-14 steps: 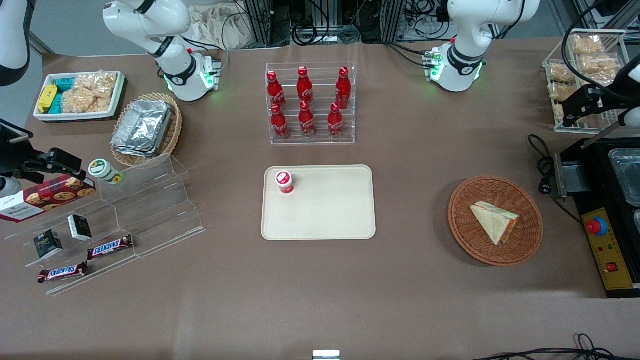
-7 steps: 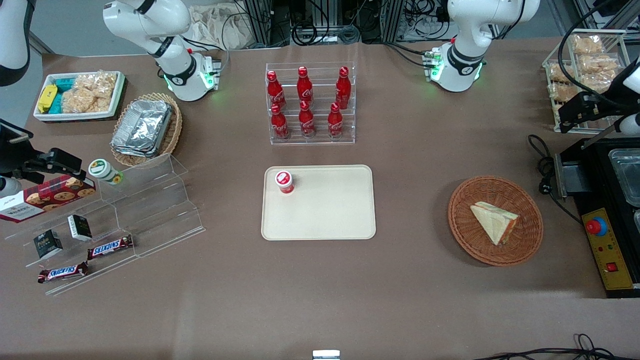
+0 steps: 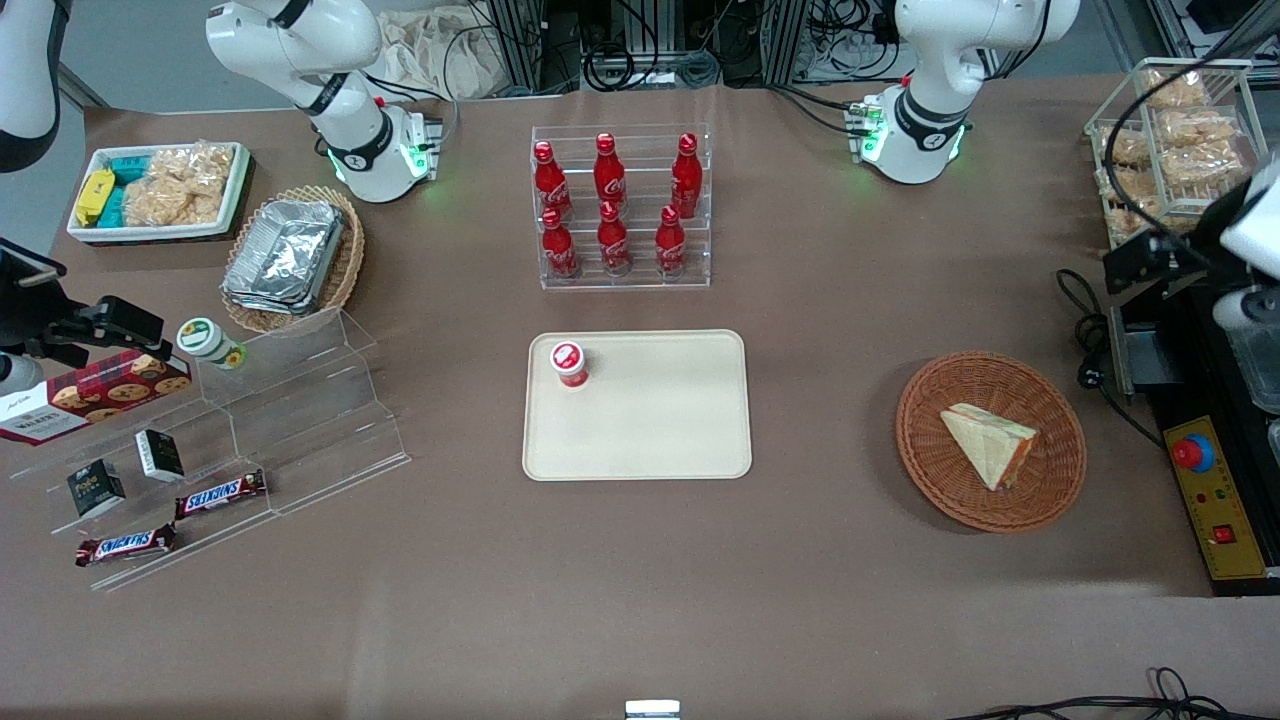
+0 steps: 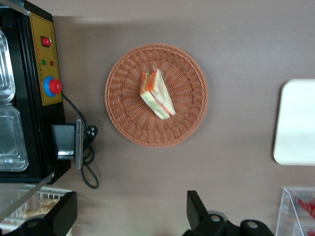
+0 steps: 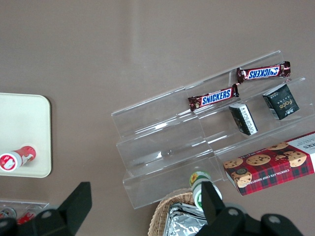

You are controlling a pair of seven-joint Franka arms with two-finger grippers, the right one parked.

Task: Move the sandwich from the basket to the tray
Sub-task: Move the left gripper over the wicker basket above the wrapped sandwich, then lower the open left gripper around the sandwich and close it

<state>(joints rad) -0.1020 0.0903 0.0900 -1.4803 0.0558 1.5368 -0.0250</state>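
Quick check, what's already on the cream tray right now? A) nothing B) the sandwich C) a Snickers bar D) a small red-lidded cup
D: a small red-lidded cup stands on the tray near one corner, while the sandwich lies in the basket. The hand is open, above the table beside the basket.

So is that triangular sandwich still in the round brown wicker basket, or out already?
Still in: the triangular sandwich lies in the round brown wicker basket. The open hand hangs high above the table beside it.
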